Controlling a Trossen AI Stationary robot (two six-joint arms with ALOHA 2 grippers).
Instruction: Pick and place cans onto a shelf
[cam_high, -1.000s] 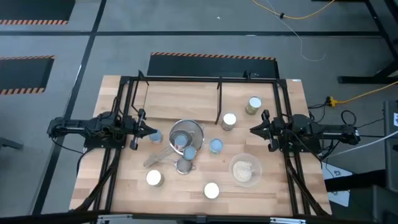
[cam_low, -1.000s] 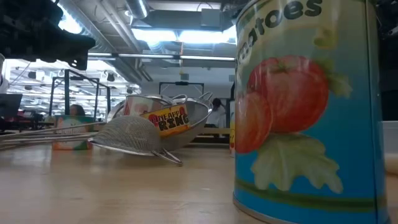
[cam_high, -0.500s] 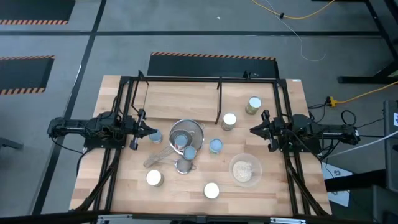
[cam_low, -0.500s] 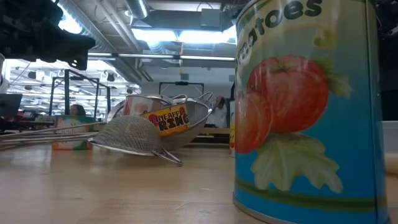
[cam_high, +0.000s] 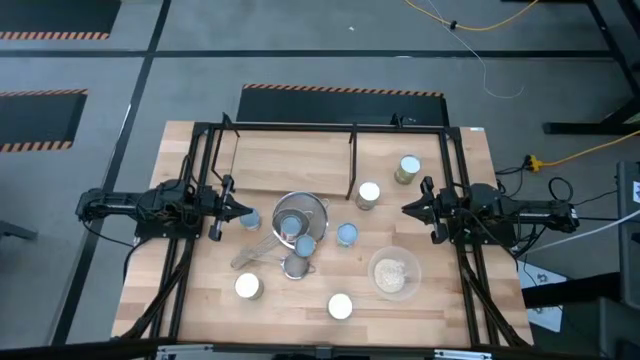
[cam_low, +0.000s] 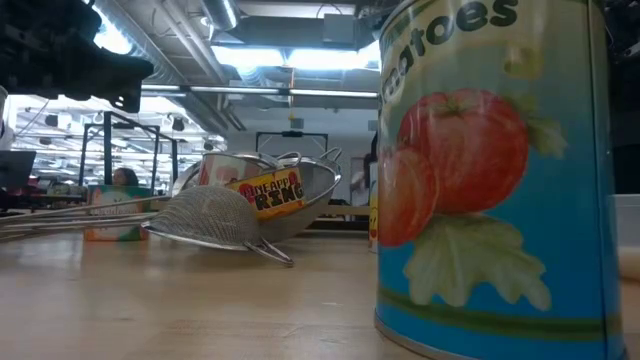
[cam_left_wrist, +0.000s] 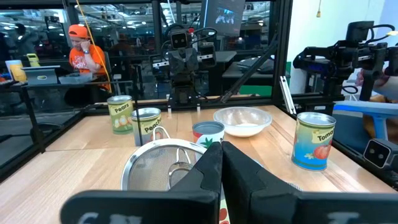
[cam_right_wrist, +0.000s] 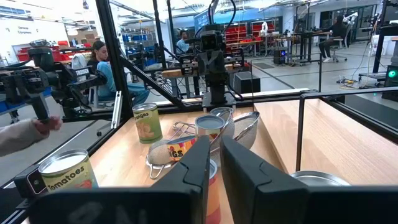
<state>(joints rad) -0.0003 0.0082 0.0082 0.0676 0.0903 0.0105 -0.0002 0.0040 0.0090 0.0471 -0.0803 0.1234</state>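
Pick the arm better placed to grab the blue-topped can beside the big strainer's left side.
Left. The left gripper sits right beside that can, while the right gripper waits across the table beyond the strainer.

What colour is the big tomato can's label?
Light blue, with red tomatoes and green leaves on the tomato can; low view shows it best.

Wooden tabletop (cam_high: 430, 300) under everything.
Large mesh strainer (cam_high: 300, 213) near table middle, between two grippers, nearer left one; handle runs back toward left gripper's side.
Small mesh strainer (cam_high: 296, 266) just beside large one, on near-edge side.
Clear glass bowl (cam_high: 394, 273) of beige stuff near right gripper, toward table's near edge; pale and shallow in left wrist view (cam_left_wrist: 242, 120).
Seated person in orange (cam_left_wrist: 83, 53) in room beyond table, far past left gripper.
Seated person in blue (cam_right_wrist: 107, 71) in room beyond table, far past right gripper.
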